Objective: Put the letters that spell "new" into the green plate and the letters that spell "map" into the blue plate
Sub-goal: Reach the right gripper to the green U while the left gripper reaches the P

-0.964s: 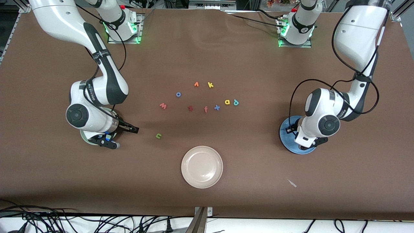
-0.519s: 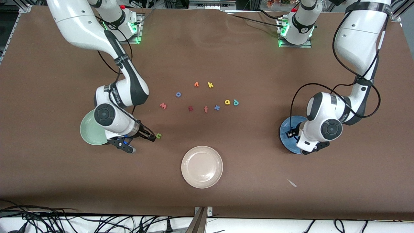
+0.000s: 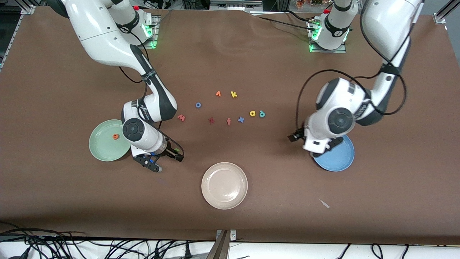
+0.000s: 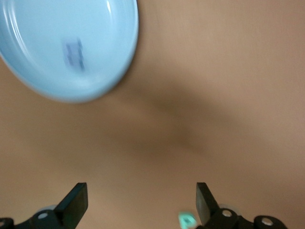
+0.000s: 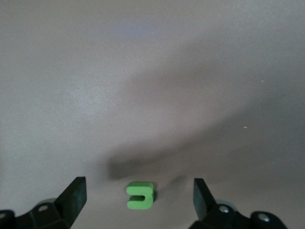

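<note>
The right pincer (image 3: 176,154) is down low over the green n (image 5: 140,194), with its fingers (image 5: 71,198) spread wide, one on each side of the letter, so it looks ready to pinch it. The n lies flat on the tabletop (image 3: 251,54), between the green plate (image 3: 102,151) and the beige plate (image 3: 224,185). The orange e (image 3: 115,136) sits in the green plate, so one letter of "new" is home. The w (image 3: 181,117) lies bare on the tabletop near the right arm's elbow. The left pincer (image 3: 295,137) hangs wide and holds nothing, just beside the blue plate (image 3: 339,158), pointing toward the letters. The yellow a (image 3: 252,113) and teal p (image 3: 262,114) lie side by side in the middle. The m cannot be made out for sure; a dark blur shows in the blue plate in the left wrist view.
</note>
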Tool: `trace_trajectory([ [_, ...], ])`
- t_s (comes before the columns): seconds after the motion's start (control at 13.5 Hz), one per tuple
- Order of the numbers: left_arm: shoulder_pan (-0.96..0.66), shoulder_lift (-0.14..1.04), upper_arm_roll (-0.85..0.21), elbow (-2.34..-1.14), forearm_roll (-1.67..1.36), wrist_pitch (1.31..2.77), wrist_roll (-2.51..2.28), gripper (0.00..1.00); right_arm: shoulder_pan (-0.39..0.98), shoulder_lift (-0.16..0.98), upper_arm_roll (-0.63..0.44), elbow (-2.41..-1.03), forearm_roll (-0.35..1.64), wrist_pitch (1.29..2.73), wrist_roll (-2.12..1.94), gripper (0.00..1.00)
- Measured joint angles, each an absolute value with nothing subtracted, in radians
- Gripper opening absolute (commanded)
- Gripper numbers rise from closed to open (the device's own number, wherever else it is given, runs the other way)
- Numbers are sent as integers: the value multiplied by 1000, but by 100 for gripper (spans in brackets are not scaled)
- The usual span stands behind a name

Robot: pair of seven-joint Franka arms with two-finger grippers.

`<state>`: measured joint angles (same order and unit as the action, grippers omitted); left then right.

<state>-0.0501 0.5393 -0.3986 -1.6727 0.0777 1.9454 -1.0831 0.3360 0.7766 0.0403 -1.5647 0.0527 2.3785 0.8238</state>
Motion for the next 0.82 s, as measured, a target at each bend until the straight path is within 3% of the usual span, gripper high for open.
trace_trajectory([
  [0.22,-91,543,-446,-1749,78,2046,-1286,96,339,785,40,-1563,55,2379,826,78],
  [0.45,-186,556,-450,-1838,78,2186,-1460,68,345,792,43,-1561,55,2379,827,64],
  [0.52,-206,562,-450,-1859,78,2221,-1491,63,345,793,49,-1561,55,2379,827,57],
  [0.67,-213,576,-447,-1910,78,2312,-1508,60,346,796,56,-1561,55,2379,827,52],
  [0.82,-208,586,-442,-1952,80,2371,-1508,60,346,796,56,-1560,55,2378,827,38],
])
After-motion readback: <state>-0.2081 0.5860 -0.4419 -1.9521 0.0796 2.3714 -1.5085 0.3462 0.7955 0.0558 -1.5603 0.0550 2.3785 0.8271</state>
